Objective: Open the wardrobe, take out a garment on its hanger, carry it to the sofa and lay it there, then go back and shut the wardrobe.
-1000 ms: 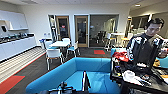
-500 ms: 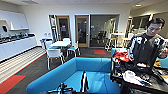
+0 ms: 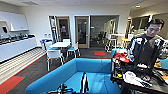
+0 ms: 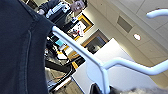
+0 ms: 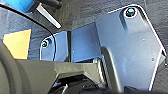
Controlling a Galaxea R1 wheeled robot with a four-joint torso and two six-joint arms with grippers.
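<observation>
You have the blue sofa (image 3: 93, 75) right in front of the robot, its wide seat below the head camera. In the left wrist view the white hanger (image 4: 100, 66) runs close past the camera, with the black T-shirt (image 4: 21, 50) draped beside it. The left claw is nearly closed; whether the right one is clenched or released, you cannot tell. A person (image 3: 147, 47) stands at a cluttered cart (image 3: 140, 77) just right of the sofa
</observation>
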